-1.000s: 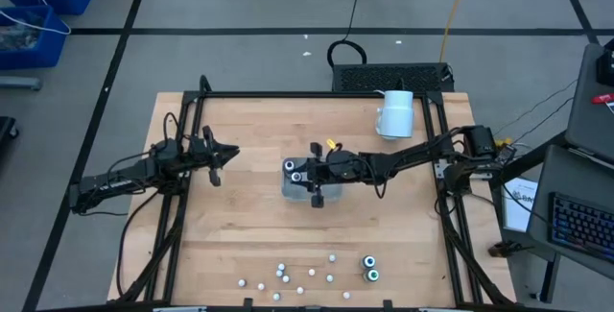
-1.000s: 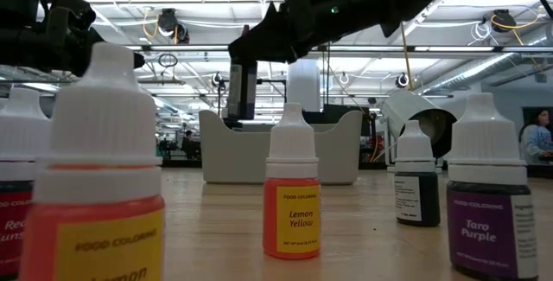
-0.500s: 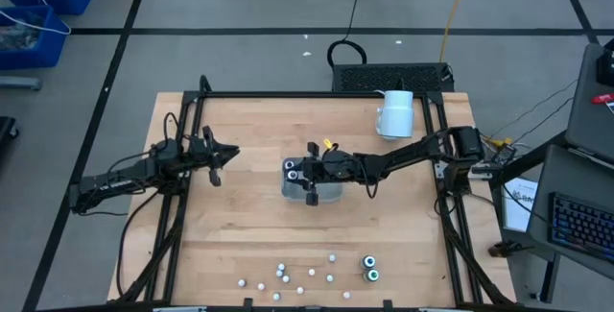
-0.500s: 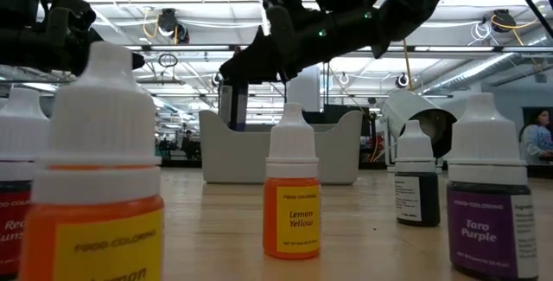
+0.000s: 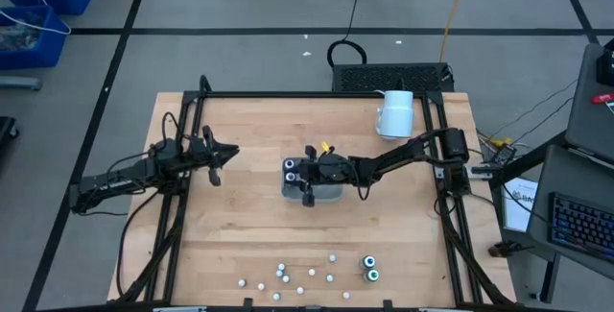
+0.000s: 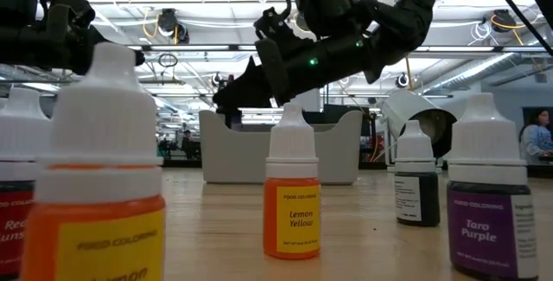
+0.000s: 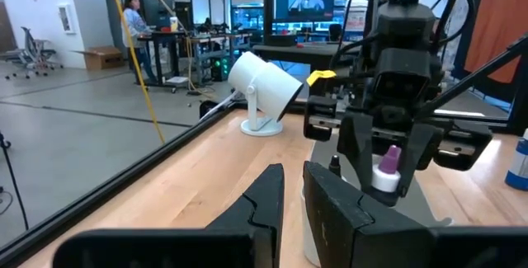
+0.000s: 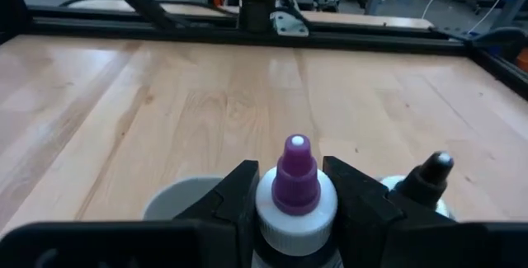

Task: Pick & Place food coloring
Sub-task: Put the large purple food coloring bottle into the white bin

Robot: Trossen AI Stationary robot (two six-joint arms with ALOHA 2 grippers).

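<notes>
The right pincer (image 5: 307, 195) hangs over the grey tray (image 5: 329, 194) at the middle of the bench (image 5: 249, 226), clenched on a purple-tipped food coloring bottle (image 8: 295, 187). The left pincer (image 5: 217, 158) waits at the left, its fingers nearly closed and empty. More bottles (image 5: 288, 276) stand along the near edge.

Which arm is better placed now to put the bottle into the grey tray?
The right gripper: it already holds the purple-tipped bottle directly over the tray. The left gripper waits empty, well aside.
</notes>
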